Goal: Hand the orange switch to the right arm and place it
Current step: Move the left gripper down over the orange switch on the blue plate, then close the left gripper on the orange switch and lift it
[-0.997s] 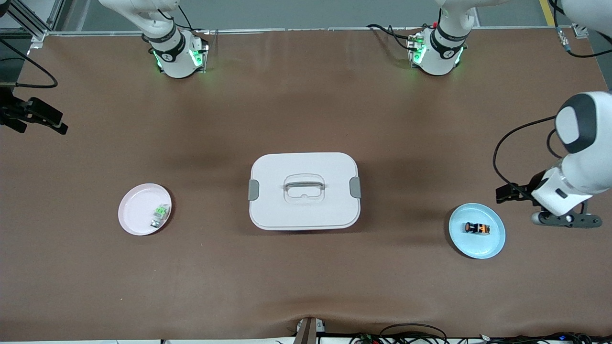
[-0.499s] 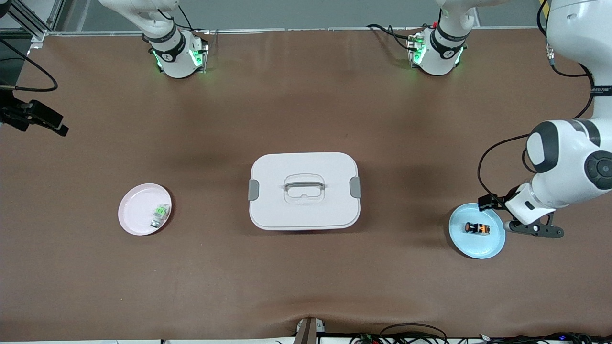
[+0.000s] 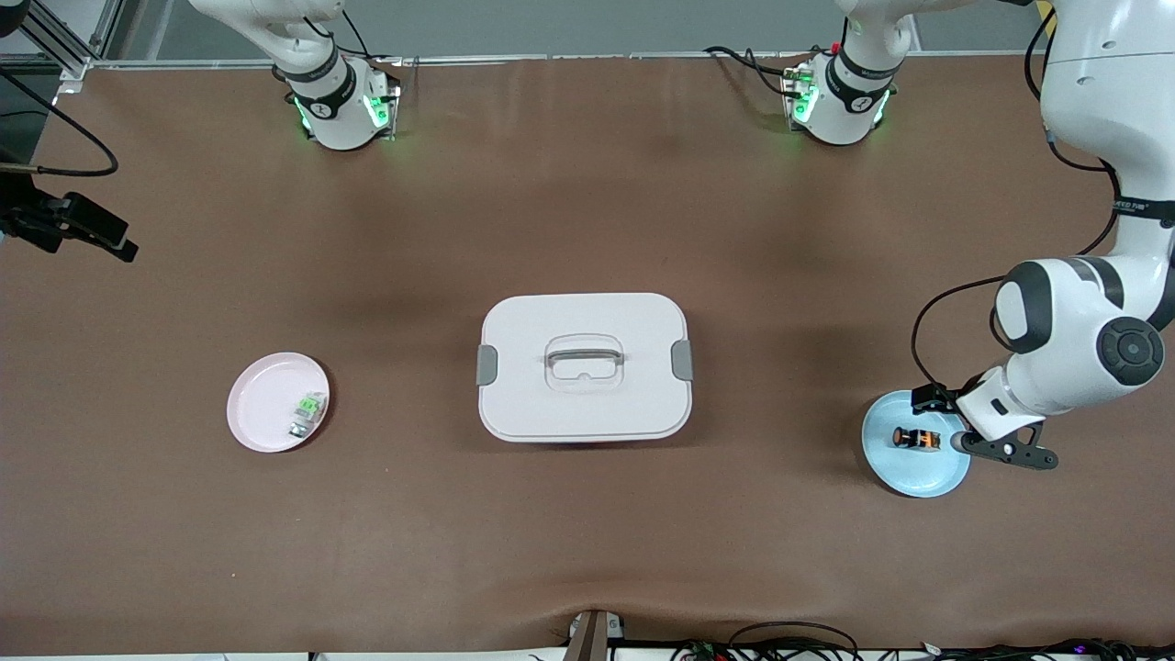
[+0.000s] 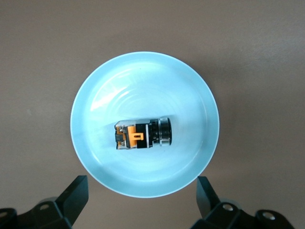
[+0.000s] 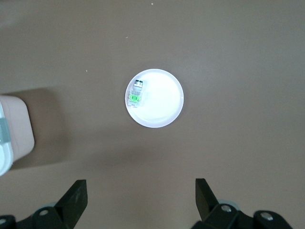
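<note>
The orange switch (image 4: 142, 134), a stubby black cylinder with orange marks and a silvery ringed end, lies on its side in the one round light-blue plate (image 4: 95, 86) toward my left arm's end of the table (image 3: 587, 532). My left gripper (image 4: 143, 200) hangs over that plate, jaws released and empty. My right gripper (image 5: 141, 202) waits above the one pale pink plate (image 5: 164, 107) with its single green-and-clear part (image 5: 135, 95), jaws released too. One white lidded box (image 3: 584, 367) sits between the two plates.
</note>
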Motion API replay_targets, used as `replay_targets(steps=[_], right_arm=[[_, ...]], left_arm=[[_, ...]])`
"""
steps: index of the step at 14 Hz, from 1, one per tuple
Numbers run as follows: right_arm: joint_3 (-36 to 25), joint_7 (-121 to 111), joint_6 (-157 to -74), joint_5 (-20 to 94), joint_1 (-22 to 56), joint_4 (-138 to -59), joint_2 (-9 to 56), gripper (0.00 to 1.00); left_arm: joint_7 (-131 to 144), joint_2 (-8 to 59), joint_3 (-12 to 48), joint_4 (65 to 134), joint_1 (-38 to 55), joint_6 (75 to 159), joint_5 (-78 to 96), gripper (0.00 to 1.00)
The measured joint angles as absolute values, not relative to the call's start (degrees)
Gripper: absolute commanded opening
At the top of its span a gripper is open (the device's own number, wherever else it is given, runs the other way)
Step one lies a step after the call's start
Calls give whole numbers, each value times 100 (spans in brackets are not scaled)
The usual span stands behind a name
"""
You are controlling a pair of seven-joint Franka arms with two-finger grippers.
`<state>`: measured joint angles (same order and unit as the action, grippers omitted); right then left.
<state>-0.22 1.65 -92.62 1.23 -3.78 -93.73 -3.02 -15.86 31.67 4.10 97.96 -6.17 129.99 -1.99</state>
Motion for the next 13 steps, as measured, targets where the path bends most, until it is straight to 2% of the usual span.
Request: replay_targets(steps=[13], right_arm=[[-47, -119, -9264, 123, -458, -9373, -302, 100]], left_arm=[[-1605, 3880, 410, 9433, -665, 13567, -199, 100]])
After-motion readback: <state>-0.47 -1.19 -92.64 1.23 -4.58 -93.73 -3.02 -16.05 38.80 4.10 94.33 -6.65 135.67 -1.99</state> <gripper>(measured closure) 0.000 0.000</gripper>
